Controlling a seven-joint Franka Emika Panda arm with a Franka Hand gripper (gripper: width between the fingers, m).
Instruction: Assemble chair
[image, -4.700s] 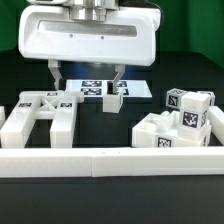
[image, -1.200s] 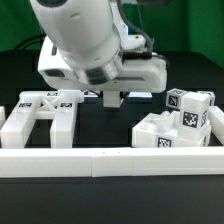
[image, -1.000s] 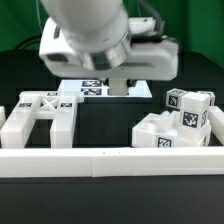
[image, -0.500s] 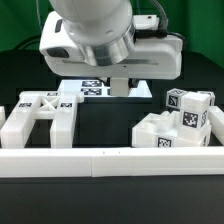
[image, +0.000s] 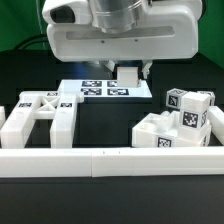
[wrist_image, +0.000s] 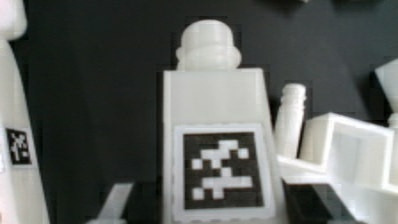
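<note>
My gripper (image: 130, 70) is closed narrow around one chair post (image: 130, 78), with a finger on each side of it. The post lies lengthwise between them. In the exterior view its square end is in front of the right part of the marker board (image: 92, 90). I cannot tell if it touches the board or is a little above it. My own wide white body is above the post in that view.

In the wrist view the post fills the middle. A black-and-white tag (wrist_image: 217, 170) on its face is turned to the camera, and a round peg (wrist_image: 208, 45) sits on its far end.

The other chair pieces lie apart from the post on the dark table (image: 105, 125). On the exterior view's left there is an H-shaped part (image: 35, 118), lying flat, with small tags on its top. On the exterior view's right there is a pile of parts (image: 165, 132), and a tagged block (image: 190, 105) sits on top of it. Between these two groups the table is bare.

A long low rail (image: 100, 160) runs across the front, close before both groups. In the wrist view one white part (wrist_image: 347, 150) with a thin pin (wrist_image: 294, 100) is just beside the post. Another tagged piece (wrist_image: 15, 140) shows at the edge on the other side.
</note>
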